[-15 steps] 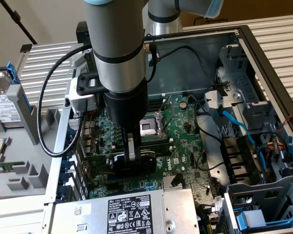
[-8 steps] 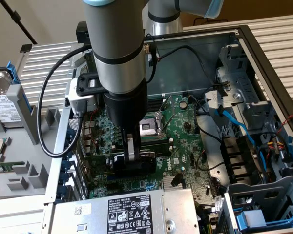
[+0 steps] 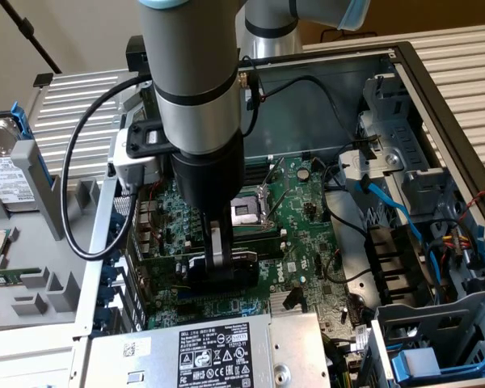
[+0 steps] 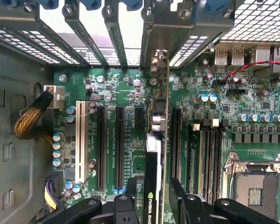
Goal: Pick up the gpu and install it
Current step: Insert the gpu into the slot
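Observation:
The gpu (image 4: 152, 163) stands on edge in a slot of the green motherboard (image 4: 224, 107), its black shroud face and thin green board seen from above, its silver bracket end toward the case's rear slots. My gripper (image 4: 153, 183) straddles the card's top edge, open, with a black finger (image 4: 130, 184) on each side and a small gap to the card. In the exterior view the gripper (image 3: 218, 263) hangs straight down inside the open computer case, low over the black gpu (image 3: 246, 263) on the motherboard (image 3: 307, 210).
An empty CPU socket (image 3: 246, 210) lies just beyond the card. A grey power supply (image 3: 218, 347) sits at the case's near edge, with blue cables (image 3: 388, 202) and a drive cage (image 3: 436, 339) at the exterior view's right. Black and white expansion slots (image 4: 80, 140) run alongside the card.

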